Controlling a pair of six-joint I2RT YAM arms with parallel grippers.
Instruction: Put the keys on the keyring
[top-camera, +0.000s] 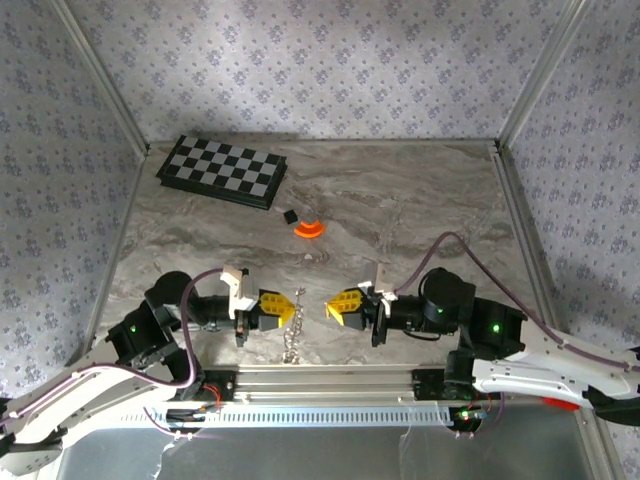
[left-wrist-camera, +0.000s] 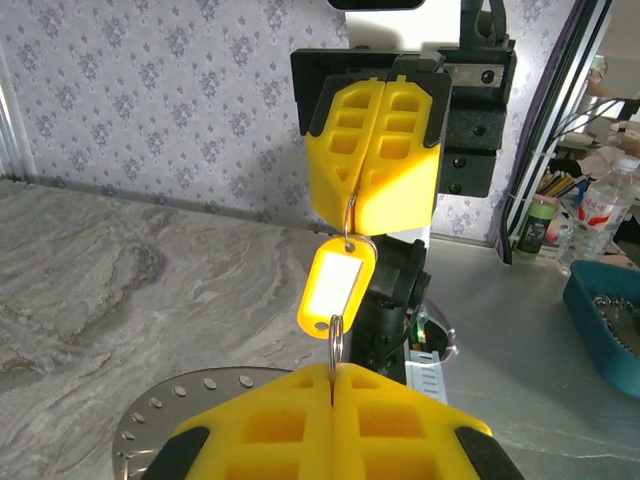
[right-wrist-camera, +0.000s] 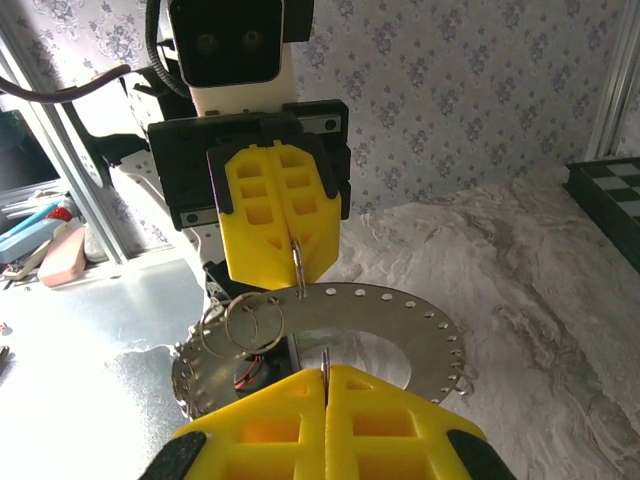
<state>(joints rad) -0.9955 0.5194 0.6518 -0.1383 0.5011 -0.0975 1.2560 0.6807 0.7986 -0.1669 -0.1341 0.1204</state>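
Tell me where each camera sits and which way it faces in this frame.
Top external: above and behind the robot, looking down on the marble table; left arm and right arm show, left pincer facing right pincer.
Left wrist: on the left arm, looking along the left pincer at the right pincer, both shut on thin metal rings.
Right wrist: on the right arm, looking along the right pincer back at the left pincer.
Shared: both wrist views catch the perforated metal keyring below.

Left claw (top-camera: 296, 307) and right claw (top-camera: 330, 310) (both clamped shut) face each other.
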